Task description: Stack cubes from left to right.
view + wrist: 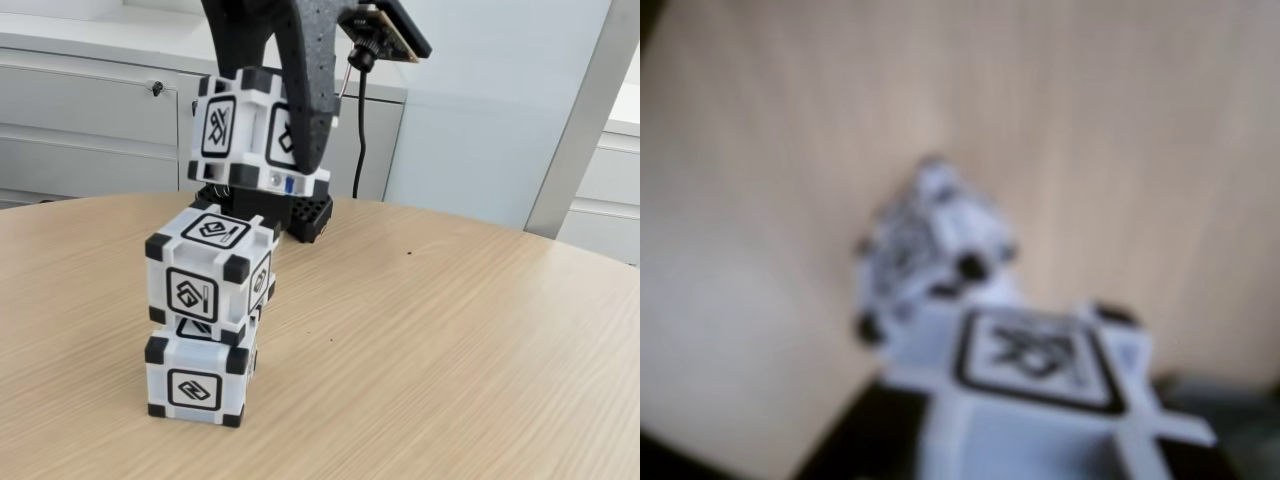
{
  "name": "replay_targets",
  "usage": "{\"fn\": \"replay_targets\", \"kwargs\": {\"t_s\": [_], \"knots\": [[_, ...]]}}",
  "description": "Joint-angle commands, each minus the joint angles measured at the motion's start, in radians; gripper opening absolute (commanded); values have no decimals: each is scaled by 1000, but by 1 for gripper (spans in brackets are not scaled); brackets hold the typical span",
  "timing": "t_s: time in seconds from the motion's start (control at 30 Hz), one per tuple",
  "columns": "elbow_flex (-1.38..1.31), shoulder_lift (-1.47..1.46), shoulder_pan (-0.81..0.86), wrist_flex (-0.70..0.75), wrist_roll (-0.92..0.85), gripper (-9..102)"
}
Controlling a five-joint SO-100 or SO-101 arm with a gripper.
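Fingers (305, 140) clamped on the third cube (250, 128): one dark finger runs down its right face in the fixed view, the opposite finger is hidden behind it, so the closure is judged from the cube hanging clear in the air. Gripper (285, 150) carries it off the table (450, 340), tilted slightly.

Below the fingers and a bit towards the camera: two-cube stack. Upper stacked cube (212, 270) sits on the bottom cube (200, 378) but twisted and shifted off square, overhanging one side. Clear gap between held cube and stack top.

Wrist view is blurred; held cube (1040, 390) fills the lower edge, stack (930, 250) visible beyond it on the wood, off to the left rather than directly under.

Step, as I read it: last placement, transport phase, two of three done.

Next move needs: shift the held cube over the stack centre, level it, descend slowly, release only once seated. Risk: top face of the stack is skewed, so an off-centre drop may tip the upper stacked cube.
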Motion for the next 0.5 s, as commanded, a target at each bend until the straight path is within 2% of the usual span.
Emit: {"fn": "replay_targets", "kwargs": {"t_s": [0.0,0.23,0.47], "knots": [[-5,6,12,5,8,17],[-5,6,114,3,-35,17],[-5,5,120,3,-64,17]]}}
